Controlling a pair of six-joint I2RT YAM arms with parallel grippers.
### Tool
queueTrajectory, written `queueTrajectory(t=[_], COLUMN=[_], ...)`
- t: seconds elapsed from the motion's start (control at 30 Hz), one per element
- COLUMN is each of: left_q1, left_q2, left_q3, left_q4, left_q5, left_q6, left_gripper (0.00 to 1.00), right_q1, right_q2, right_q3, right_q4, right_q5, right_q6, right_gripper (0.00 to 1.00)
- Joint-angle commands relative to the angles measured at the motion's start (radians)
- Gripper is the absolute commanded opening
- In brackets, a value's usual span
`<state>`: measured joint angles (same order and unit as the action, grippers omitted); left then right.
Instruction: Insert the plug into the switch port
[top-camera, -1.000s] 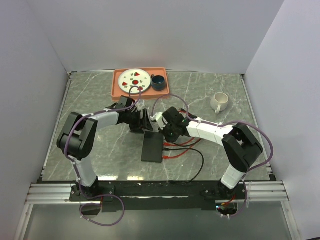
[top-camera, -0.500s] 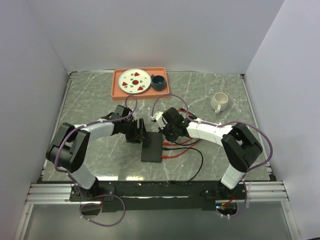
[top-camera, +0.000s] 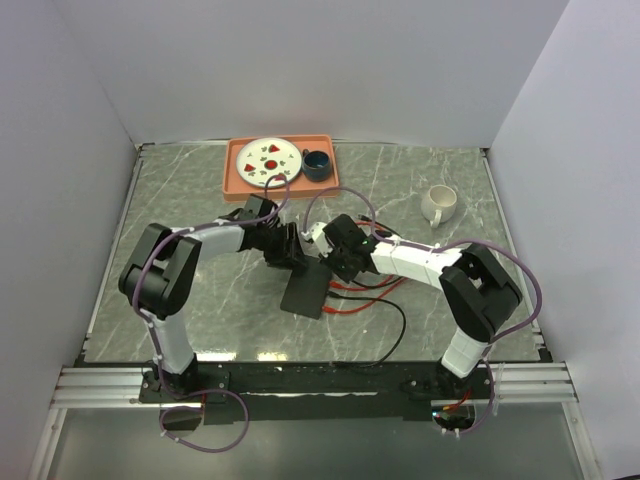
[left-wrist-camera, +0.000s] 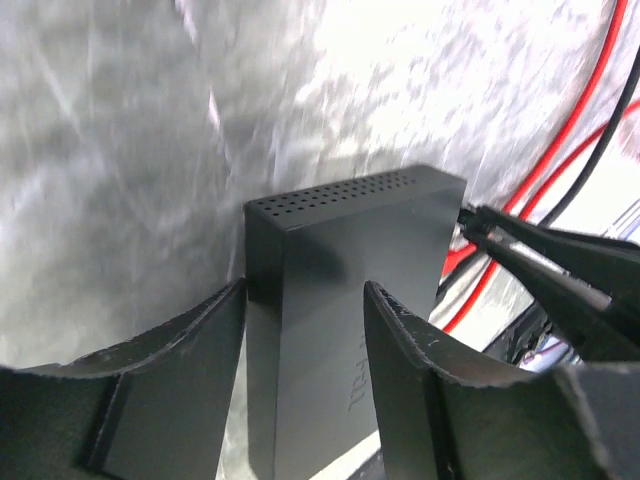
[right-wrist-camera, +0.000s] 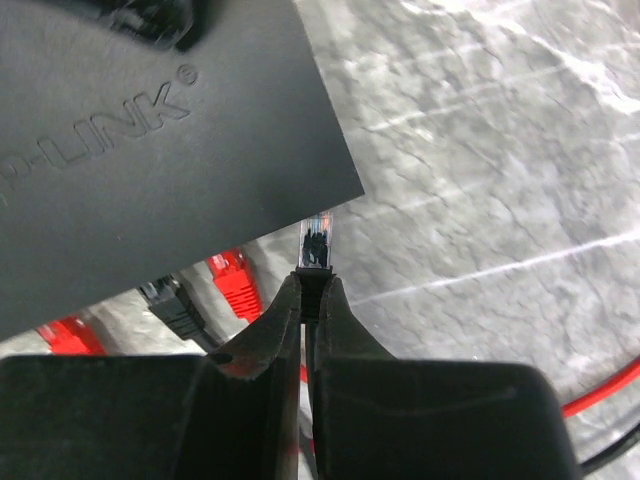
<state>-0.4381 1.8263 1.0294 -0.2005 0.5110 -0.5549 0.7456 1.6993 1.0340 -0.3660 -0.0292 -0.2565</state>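
The switch (top-camera: 303, 295) is a flat black box lying slantwise on the table's middle. My left gripper (top-camera: 292, 255) is at its far end. In the left wrist view the switch (left-wrist-camera: 350, 250), with a vented end, sits between my left fingers (left-wrist-camera: 170, 380), and my left gripper (left-wrist-camera: 305, 290) is part open. My right gripper (top-camera: 332, 268) is just right of the switch. In the right wrist view my right gripper (right-wrist-camera: 310, 290) is shut on a black plug (right-wrist-camera: 316, 245) with a clear tip. The tip lies just off the edge of the switch (right-wrist-camera: 150, 130), near its corner.
Red cables (top-camera: 362, 298) and a black cable (top-camera: 398, 325) trail right of the switch. Spare red plugs (right-wrist-camera: 232, 280) and a black plug (right-wrist-camera: 172, 303) lie by its edge. An orange tray (top-camera: 236, 180) with a plate (top-camera: 269, 161) and blue cup (top-camera: 317, 164) stands at the back. A white mug (top-camera: 440, 204) stands back right.
The left gripper has moved back close to where it first was, and the switch has turned slantwise with its near end swung left. The right gripper has barely moved.
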Motion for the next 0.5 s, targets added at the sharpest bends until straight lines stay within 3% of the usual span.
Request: queueTrajectory(t=[0.0,0.47], left_q1=[-0.016,-0.017], left_q2=[0.06,0.085], left_q3=[0.055,0.047], left_q4=[0.018,0.033], left_q5=[-0.022,-0.014], left_q6=[0.039,0.049], left_gripper=[0.55,0.53], right_q1=[0.011,0.012], right_q2=[-0.029,-0.11], right_q3=[0.006,-0.066], right_q4=[0.024,0.116], right_q5=[-0.009,-0.021], right_q6=[0.0,0.017], right_gripper=[0.0,0.0])
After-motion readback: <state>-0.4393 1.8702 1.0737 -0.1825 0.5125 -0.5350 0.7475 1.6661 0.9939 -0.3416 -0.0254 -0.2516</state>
